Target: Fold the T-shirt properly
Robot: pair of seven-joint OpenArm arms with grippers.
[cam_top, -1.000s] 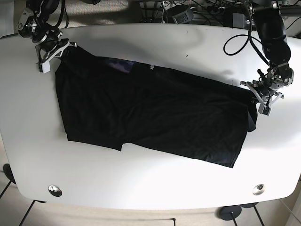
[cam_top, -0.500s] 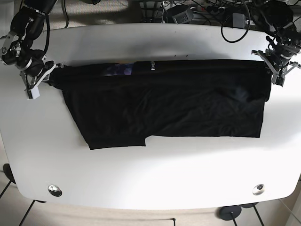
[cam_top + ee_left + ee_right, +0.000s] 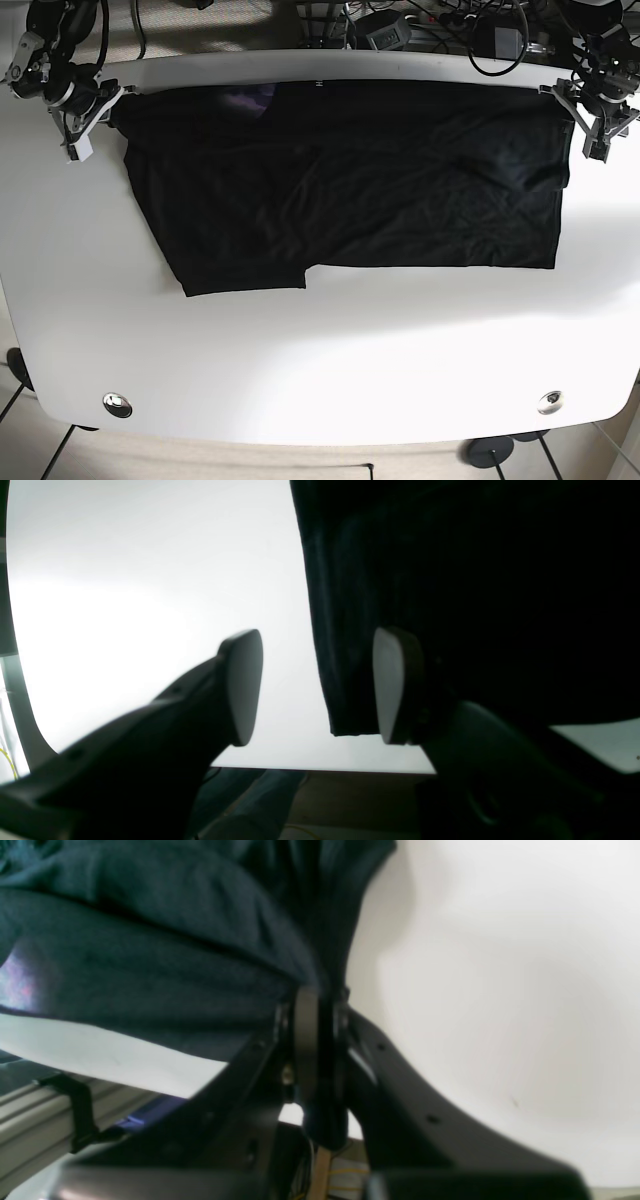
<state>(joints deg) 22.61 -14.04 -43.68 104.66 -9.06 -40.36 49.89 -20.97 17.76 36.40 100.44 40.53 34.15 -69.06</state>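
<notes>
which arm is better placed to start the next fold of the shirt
Probably the right. Its claw is shut on the T-shirt corner, while the left claw stands open beside the shirt's edge.

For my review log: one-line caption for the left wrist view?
Left pincer open, straddling the black T-shirt's edge over the white table.

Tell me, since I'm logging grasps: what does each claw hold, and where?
The right claw is shut on the black T-shirt at its far corner. The left claw is open, straddling the shirt's edge without clamping it.
</notes>
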